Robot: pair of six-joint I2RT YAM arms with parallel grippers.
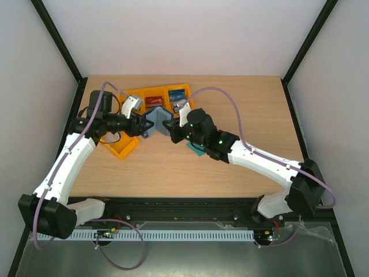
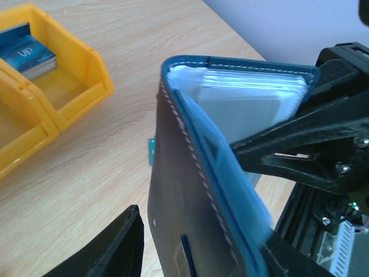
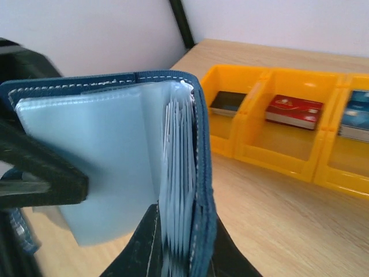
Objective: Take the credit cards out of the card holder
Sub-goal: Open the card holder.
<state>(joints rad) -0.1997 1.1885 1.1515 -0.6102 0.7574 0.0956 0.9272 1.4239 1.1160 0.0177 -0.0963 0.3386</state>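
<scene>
The card holder point(image 1: 156, 119) hangs open just in front of the orange bins point(image 3: 277, 153) (credit cards point(image 3: 294, 111) lie inside them). The right gripper point(image 3: 184, 248) pinches its sleeved side; the left gripper point(image 2: 196, 254) straddles the other cover, jaws apart.

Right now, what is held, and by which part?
Right pincer grips the card holder by one cover's edge; left pincer stands open around the other cover.

the dark navy card holder point(image 1: 157, 121) is upright and open, showing its pale blue-grey lining and fanned clear sleeves. credit cards point(image 3: 293, 111) lie well apart from it in orange bins point(image 3: 277, 161): 1 dark card, a red stack, a blue stack.
</scene>
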